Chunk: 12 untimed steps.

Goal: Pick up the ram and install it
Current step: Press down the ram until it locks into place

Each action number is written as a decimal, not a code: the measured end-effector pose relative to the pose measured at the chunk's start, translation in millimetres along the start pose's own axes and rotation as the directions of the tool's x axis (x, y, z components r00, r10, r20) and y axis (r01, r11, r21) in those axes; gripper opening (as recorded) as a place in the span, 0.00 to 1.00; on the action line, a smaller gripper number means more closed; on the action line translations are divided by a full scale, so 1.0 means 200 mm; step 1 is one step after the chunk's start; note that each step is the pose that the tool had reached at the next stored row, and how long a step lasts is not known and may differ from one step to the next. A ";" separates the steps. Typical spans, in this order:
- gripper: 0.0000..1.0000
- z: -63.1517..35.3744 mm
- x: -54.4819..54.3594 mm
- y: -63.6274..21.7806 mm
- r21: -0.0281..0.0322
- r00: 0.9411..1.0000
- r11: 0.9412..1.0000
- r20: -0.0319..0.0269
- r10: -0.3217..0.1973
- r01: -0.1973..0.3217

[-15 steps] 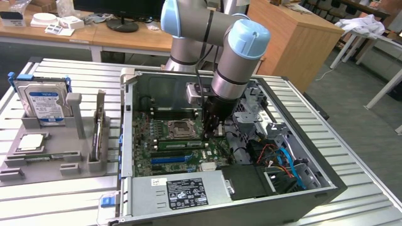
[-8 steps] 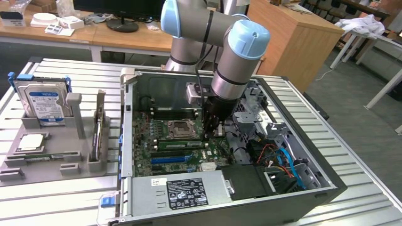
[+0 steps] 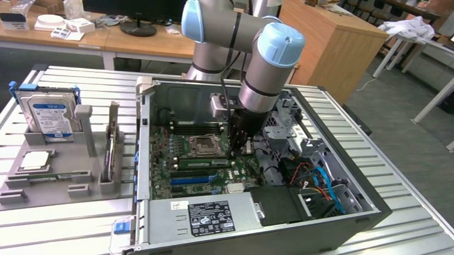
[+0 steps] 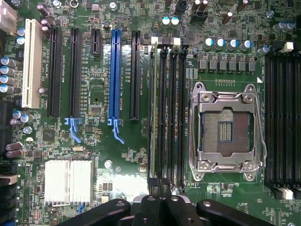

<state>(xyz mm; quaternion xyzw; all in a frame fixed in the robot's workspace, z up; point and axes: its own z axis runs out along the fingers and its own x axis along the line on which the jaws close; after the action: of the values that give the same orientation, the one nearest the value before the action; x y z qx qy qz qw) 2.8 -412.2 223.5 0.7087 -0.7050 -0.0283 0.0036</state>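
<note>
Your gripper (image 3: 240,147), fingers pressed together, hangs inside the open computer case (image 3: 354,212) over the motherboard (image 4: 117,155). The ram (image 4: 153,108) stands in the slot bank beside the empty processor socket (image 4: 225,129). On the table's grey holder (image 3: 42,183): hard drive (image 3: 50,114), processor chip (image 3: 35,159).

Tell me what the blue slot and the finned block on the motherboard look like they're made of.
Blue slot: looks like molded plastic, judging by its even matte color and clip end. Finned block: probably bare aluminium, given its pale silvery parallel fins, likely a heatsink.
</note>
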 end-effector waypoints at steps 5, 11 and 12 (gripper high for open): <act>0.11 0.001 0.00 0.000 0.000 1.000 1.000 0.000 0.000 0.000; 0.11 -0.058 0.00 0.003 0.000 1.000 1.000 -0.001 0.000 0.000; 0.11 -0.066 0.00 0.003 0.000 1.000 1.000 -0.001 0.000 0.000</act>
<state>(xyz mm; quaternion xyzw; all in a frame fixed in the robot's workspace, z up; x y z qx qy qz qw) 2.8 -412.2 236.6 0.7087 -0.7050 -0.0279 0.0040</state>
